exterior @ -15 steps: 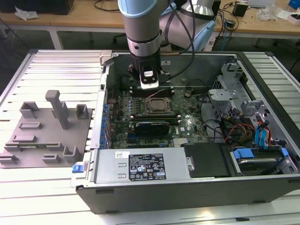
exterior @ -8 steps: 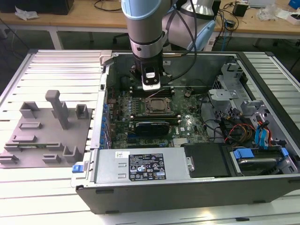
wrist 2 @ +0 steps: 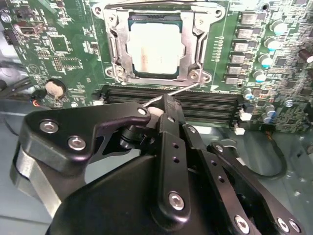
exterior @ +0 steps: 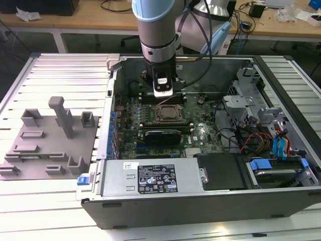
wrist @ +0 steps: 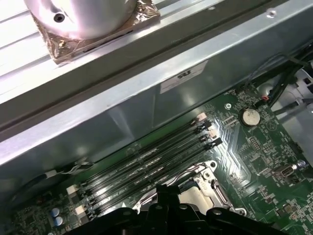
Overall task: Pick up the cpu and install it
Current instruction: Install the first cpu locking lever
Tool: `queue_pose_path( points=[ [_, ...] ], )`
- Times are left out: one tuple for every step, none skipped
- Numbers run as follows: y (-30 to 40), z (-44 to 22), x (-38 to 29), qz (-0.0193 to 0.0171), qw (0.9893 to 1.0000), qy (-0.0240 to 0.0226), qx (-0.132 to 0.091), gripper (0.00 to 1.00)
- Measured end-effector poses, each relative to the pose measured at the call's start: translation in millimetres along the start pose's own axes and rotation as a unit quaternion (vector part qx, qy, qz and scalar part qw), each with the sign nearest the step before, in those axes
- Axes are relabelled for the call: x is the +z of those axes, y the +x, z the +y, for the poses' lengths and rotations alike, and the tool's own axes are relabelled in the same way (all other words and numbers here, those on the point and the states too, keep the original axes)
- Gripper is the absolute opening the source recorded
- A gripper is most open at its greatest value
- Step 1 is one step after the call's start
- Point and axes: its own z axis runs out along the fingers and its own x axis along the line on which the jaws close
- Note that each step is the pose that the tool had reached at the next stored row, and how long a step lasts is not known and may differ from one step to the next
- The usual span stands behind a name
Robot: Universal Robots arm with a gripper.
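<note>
The cpu (wrist 2: 156, 46), a square chip with a pale silver top, lies flat inside the metal-framed socket (wrist 2: 113, 49) on the green motherboard (wrist 2: 63, 44). My gripper (wrist 2: 164, 105) hangs just above the black memory slots (wrist 2: 210, 100) beside the socket, apart from the cpu, and looks shut with nothing in it. A thin wire lever (wrist 2: 182, 89) runs from the socket's corner toward its tip. In the exterior view the gripper (exterior: 163, 92) stands over the board just behind the socket (exterior: 166, 113). The first wrist view has the gripper (wrist: 164, 190) at the socket frame (wrist: 211, 187).
The open computer case (exterior: 150, 211) encloses the board, with its back wall (wrist: 146, 117) close behind the memory slots. Drive bays and cables (exterior: 261, 135) fill the exterior view's right. A grey fixture plate with upright blocks (exterior: 47, 143) lies outside the case on the exterior view's left.
</note>
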Motion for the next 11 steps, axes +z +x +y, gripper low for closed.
queue_pose_path(
  points=[
    [-0.8, 0.3, 0.8, -0.0013, 1.0000, 0.0002, 0.005, 0.11],
    [-1.0, 0.5, 1.3, -0.0022, 1.0000, 0.0003, 0.009, 0.11],
    [-1.1, 0.7, 1.8, -0.0031, 0.9999, 0.0004, 0.012, 0.11],
    [-0.9, 1.1, 2.5, -0.0043, 0.9999, 0.0007, 0.017, 0.11],
    [-0.7, 1.4, 3.0, -0.0050, 0.9998, 0.0008, 0.019, 0.11],
    [-0.3, 1.8, 3.6, -0.0057, 0.9997, 0.0008, 0.022, 0.11],
    [0.2, 2.4, 4.3, -0.0067, 0.9996, 0.0010, 0.026, 0.11],
    [0.7, 3.1, 5.0, -0.0075, 0.9996, 0.0011, 0.029, 0.11],
    [1.1, 3.7, 5.5, -0.0080, 0.9995, 0.0011, 0.031, 0.11],
    [2.0, 5.0, 6.5, -0.0089, 0.9994, 0.0013, 0.034, 0.11],
    [2.6, 5.9, 7.0, -0.0093, 0.9993, 0.0013, 0.036, 0.11]
  ],
)
